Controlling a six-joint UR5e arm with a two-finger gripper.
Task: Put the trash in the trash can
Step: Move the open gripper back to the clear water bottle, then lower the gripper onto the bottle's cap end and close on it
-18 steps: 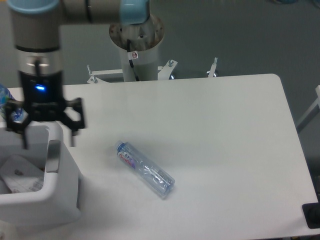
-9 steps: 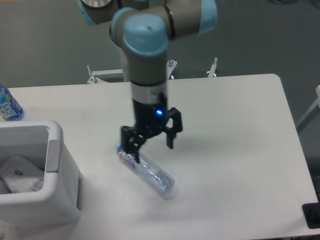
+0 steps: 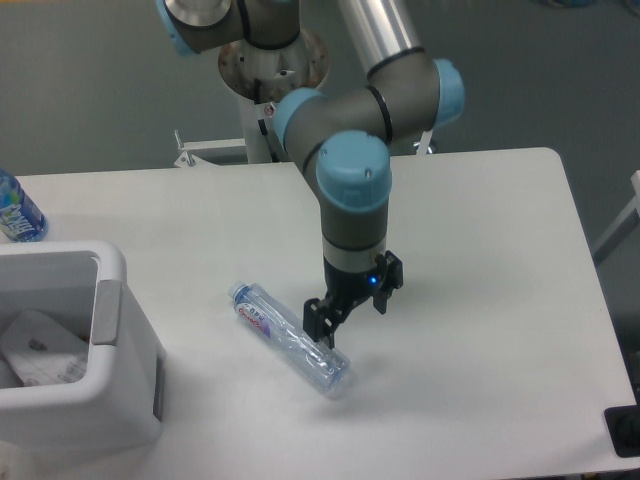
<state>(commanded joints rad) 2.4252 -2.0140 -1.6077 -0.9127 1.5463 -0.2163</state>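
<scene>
A crushed clear water bottle (image 3: 288,338) with a red-blue label lies diagonally on the white table, cap end toward the upper left. My gripper (image 3: 351,321) hangs open, well above the bottle's lower-right half. One finger is well above the bottle's body and the other stands over bare table to the right. Nothing is held. The white trash can (image 3: 125,400) sits at the lower left corner, well left of the gripper. A crumpled white wrapper (image 3: 38,347) lies inside it.
A bottle with a mostly blue label (image 3: 16,209) stands upright at the far left edge, behind the bin. The arm's base column (image 3: 272,90) rises behind the table's far edge. A dark object (image 3: 624,432) sits at the lower right corner.
The gripper swung from above the trash can across to the bottle, then shifted right and down along it toward its lower end. The bottle has not moved.
</scene>
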